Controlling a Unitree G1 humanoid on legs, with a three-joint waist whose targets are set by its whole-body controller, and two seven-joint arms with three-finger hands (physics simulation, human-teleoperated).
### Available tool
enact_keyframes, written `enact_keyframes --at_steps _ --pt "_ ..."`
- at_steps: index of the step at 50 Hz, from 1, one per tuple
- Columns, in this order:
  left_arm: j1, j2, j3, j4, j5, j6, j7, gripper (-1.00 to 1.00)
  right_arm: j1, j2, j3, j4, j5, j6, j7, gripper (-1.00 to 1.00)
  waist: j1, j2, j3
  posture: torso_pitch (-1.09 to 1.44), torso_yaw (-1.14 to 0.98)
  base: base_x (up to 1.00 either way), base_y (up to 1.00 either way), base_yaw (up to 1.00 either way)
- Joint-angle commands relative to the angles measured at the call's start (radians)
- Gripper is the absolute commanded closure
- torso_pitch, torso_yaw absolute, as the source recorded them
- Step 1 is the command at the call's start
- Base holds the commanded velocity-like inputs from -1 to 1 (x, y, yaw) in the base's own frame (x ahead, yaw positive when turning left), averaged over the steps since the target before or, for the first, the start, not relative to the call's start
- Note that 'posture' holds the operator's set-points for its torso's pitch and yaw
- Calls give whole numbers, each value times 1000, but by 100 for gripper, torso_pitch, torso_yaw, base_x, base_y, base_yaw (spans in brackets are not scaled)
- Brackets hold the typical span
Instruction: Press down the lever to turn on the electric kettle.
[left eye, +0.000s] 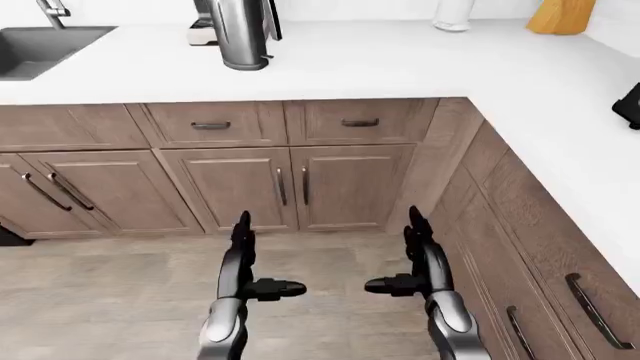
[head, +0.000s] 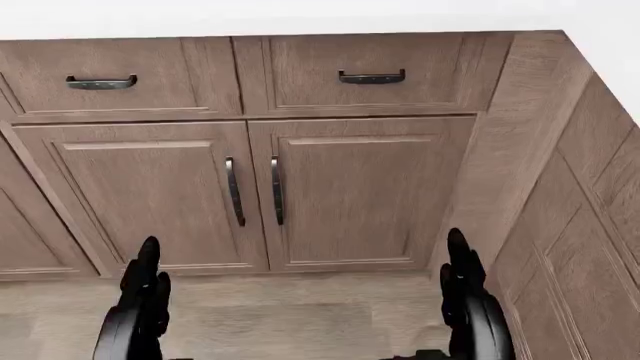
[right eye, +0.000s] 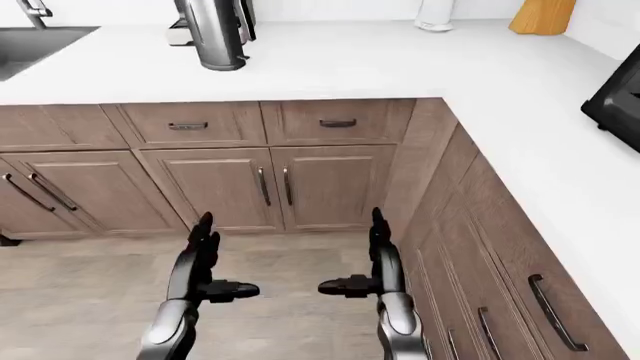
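Here the kettle (left eye: 240, 34) stands at the top of the left-eye view on the white worktop (left eye: 400, 67), to the right of the sink (left eye: 45, 49) and just beside a small appliance behind it; its top is cut off by the frame, and the lever cannot be made out. Both hands hang low over the floor (left eye: 100, 292), well apart from the kettle: the left robot hand (left eye: 250, 266) and the right robot hand (left eye: 415, 259) each point fingers up with the thumb turned inward, spread and holding nothing. The step in hand looks like the approach, with the task barely begun. To do it well, the robot should probably close on the cabinets (left eye: 290, 187) below the kettle and raise its gaze until the whole kettle shows, since the lever must be found before any press. Either hand could serve; one fingertip set on the lever and pushed straight down would be steadier than a sweep, which might shove the kettle along the worktop.
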Motion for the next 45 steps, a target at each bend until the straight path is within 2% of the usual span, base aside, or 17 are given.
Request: enact_keyframes --at_steps 1,3,4,5,7,8,17,26,33,42,45 --pt "-53 17 28 -100 -13 -64 4 -100 -36 -11 -6 -120 13 -29 12 -100 -2 -8 -1 0 0 0 0 0" --pt "-63 22 40 -107 -24 -51 2 -100 -35 -11 -7 -128 13 -25 17 -100 7 -2 -64 0 0 0 0 0" --pt "-61 25 42 -122 -24 -48 2 -100 -35 -11 -9 -134 13 -22 19 -100 6 -3 -36 0 0 0 0 0" --pt "-58 26 43 -143 -29 -35 -4 -100 -35 -13 -11 -146 15 -14 22 -100 5 -6 -20 0 0 0 0 0" --pt "-56 28 45 -169 -43 -7 -23 -100 -43 -16 -18 -163 17 3 24 -100 5 -7 -67 0 0 0 0 0" --pt "-63 30 50 -172 -45 1 -22 -100 -46 -18 -20 -171 17 10 26 -100 6 -7 -73 0 0 0 0 0" --pt "-83 43 83 -241 -67 70 -22 -100 -66 -26 -39 -252 33 83 33 -100 8 -2 -86 0 0 0 0 0" --pt "-156 94 156 -312 -102 178 19 -100 -132 -58 -90 -359 71 182 31 -100 8 0 -92 0 0 0 0 0" --pt "-205 136 206 -354 -146 219 27 -100 -170 -83 -114 -383 74 202 41 -100 6 2 -88 0 0 0 0 0" --pt "-271 205 274 -400 -210 274 48 -100 -252 -132 -158 -454 103 302 49 -100 5 5 -78 0 0 0 0 0" --pt "-308 237 298 -439 -243 332 69 -100 -280 -141 -153 -494 106 354 46 -100 4 6 -77 0 0 0 0 0"
